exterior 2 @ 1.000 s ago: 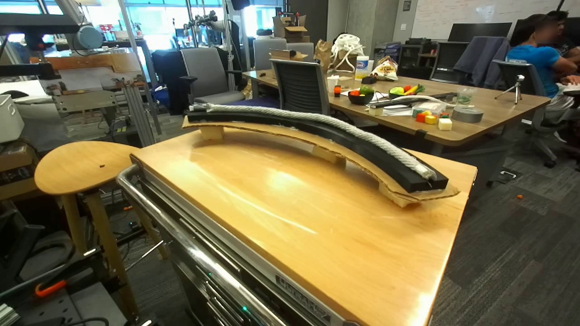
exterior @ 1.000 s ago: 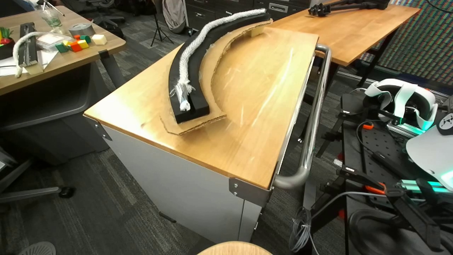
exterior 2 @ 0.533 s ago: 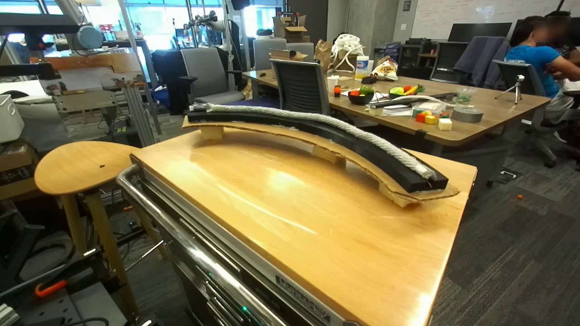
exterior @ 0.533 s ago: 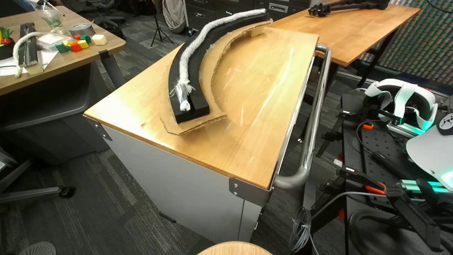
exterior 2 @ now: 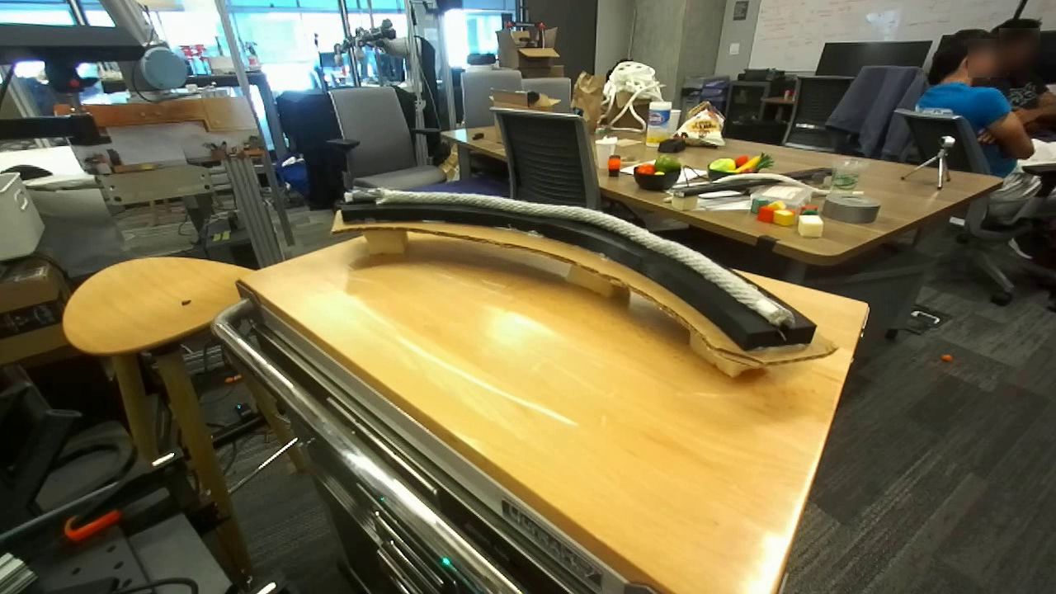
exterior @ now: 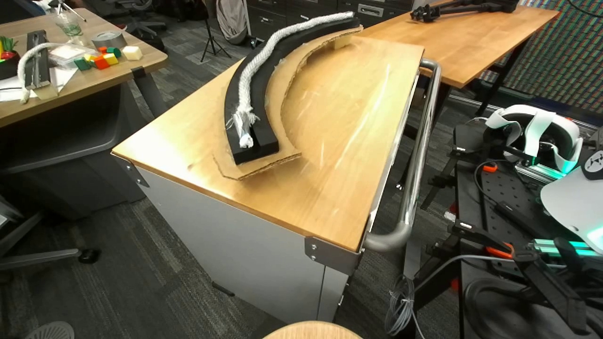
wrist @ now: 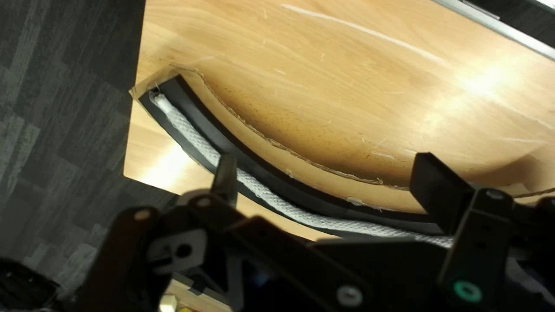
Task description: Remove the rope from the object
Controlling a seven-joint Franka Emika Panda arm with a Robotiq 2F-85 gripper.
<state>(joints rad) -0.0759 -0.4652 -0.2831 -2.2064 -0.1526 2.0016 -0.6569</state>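
none of the removal looks done: in both exterior views the rope [exterior: 244, 87] lies along nearly the whole curve of the black track [exterior: 259, 99], no stretch of it lifted clear. how deep it is seated i can't tell. grasping it, raising it and carrying it off all seem left to do. as for pose, the gripper [wrist: 327, 173] shows only in the wrist view, filling the lower part of the frame, its fingers [wrist: 226, 177] spread wide, one left of centre, one at right, holding nothing; behind them the rope runs from upper left to lower right, and whether either finger touches it is unclear
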